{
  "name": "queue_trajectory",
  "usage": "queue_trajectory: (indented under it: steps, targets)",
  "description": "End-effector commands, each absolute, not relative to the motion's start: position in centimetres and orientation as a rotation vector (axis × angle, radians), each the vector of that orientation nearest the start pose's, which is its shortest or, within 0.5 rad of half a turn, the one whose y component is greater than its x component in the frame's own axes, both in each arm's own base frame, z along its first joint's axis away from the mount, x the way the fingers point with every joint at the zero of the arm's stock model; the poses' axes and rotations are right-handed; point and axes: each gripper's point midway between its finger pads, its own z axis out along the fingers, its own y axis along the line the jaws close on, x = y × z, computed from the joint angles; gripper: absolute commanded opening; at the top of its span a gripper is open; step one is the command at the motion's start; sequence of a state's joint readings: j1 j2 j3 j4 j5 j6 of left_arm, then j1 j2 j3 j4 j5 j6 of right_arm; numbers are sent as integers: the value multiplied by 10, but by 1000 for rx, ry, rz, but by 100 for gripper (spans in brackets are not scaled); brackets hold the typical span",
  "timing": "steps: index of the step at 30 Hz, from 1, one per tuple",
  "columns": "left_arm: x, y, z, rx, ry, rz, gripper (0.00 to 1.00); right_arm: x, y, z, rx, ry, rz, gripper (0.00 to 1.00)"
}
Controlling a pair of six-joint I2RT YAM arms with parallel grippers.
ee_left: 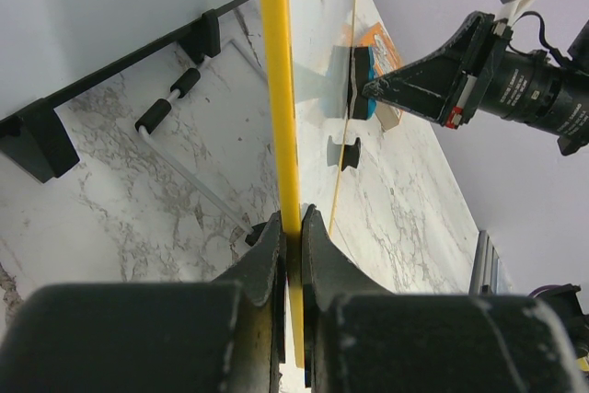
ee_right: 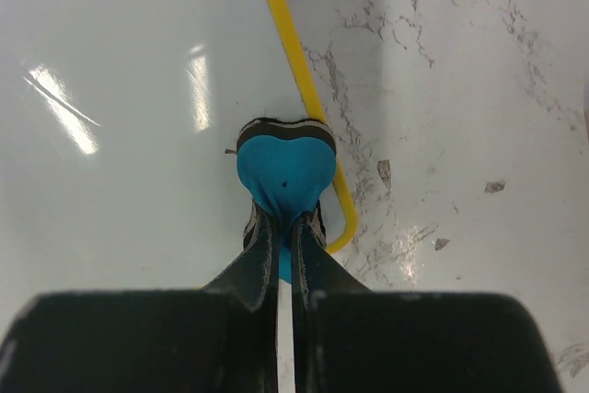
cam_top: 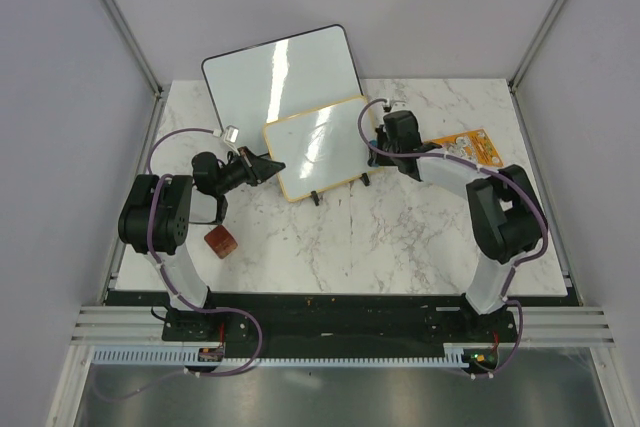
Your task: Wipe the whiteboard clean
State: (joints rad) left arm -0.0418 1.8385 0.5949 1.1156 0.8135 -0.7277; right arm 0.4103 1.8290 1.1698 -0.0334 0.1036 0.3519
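Currently listed: whiteboard, yellow frame, at the middle of the bench, just in front of a larger black-framed board.

- **Position:** it stands on black feet, leaning back, face toward the arms. Long axis runs left to right, right end slightly farther off.
- **Steadying:** left gripper clamped on the left frame edge, probably bracing it against wiping.
- **Wiping:** right gripper closed on a blue heart-shaped eraser, apparently pressed to the face near the right frame edge.

No marks visible.
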Motion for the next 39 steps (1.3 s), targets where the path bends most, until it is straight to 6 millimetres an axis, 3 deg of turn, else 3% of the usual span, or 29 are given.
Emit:
queue_trajectory:
  steps: [1, 2, 4, 5, 6, 7, 8, 10, 13, 21, 28, 31, 35, 39]
  targets:
    - [391, -157, 90, 63, 1829, -1155, 2, 411, 180, 50, -24, 2393, 259, 0]
    - [391, -157, 90, 63, 1830, -1154, 2, 413, 178, 62, -17, 2355, 257, 0]
    - [391, -157, 90, 62, 1830, -1153, 2, 408, 170, 68, -6, 2325, 232, 0]
    - [391, -157, 90, 63, 1828, -1152, 2, 409, 170, 87, -4, 2270, 247, 0]
    - [391, -156, 90, 63, 1828, -1152, 2, 407, 165, 93, 6, 2249, 232, 0]
    - [391, -156, 90, 63, 1828, -1152, 2, 402, 161, 95, 12, 2243, 226, 0]
    - [391, -156, 90, 63, 1829, -1151, 2, 399, 159, 113, 22, 2201, 238, 0]
    - [391, -156, 90, 64, 1828, -1151, 2, 390, 155, 126, 24, 2171, 257, 0]
    - [391, -156, 89, 60, 1831, -1152, 2, 373, 153, 128, 14, 2187, 278, 0]
    - [389, -154, 90, 48, 1826, -1135, 2, 325, 148, 85, 38, 2314, 321, 0]
    - [387, -152, 89, 30, 1833, -1124, 2, 295, 145, 63, 59, 2367, 354, 2]
    - [386, -151, 88, 23, 1838, -1117, 2, 290, 148, 59, 48, 2378, 354, 7]
    - [386, -150, 86, 7, 1850, -1107, 2, 288, 151, 59, 35, 2375, 347, 24]
    - [385, -148, 86, -8, 1850, -1085, 10, 289, 150, 60, 36, 2370, 338, 30]
